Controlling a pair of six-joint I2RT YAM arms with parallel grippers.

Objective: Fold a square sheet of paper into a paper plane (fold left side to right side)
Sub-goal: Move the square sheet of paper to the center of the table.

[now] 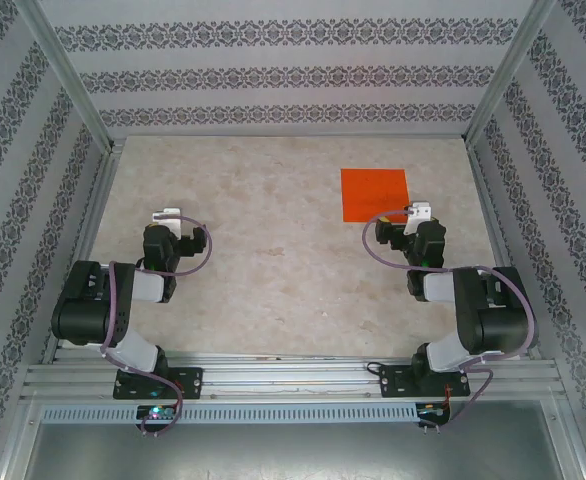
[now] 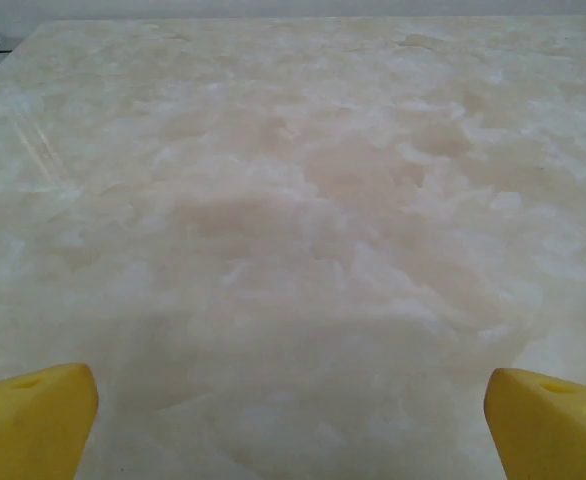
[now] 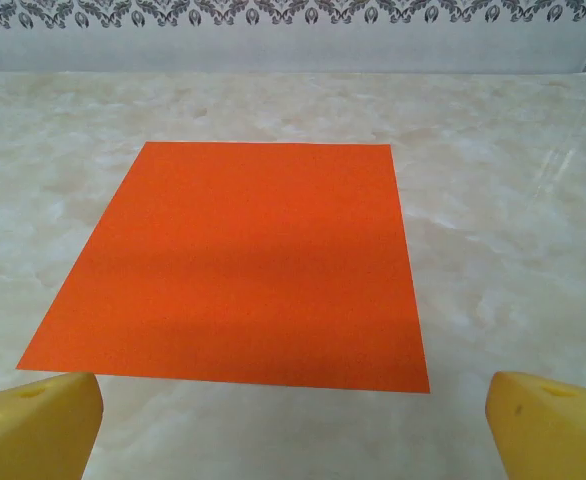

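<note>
Two arms crouched, elbows bent back — left pincer point(image 2: 291, 425) and right pincer point(image 3: 293, 425) both spread wide, low over tabletop point(image 1: 273, 280). Paper point(image 1: 374, 194) lies flat, unfolded, just ahead of right pincer — far-right of tabletop.

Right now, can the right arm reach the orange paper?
Probably yes. The orange paper lies flat just ahead of the right tool, whose jaws stand open, and nothing sits between them on the table.
</note>
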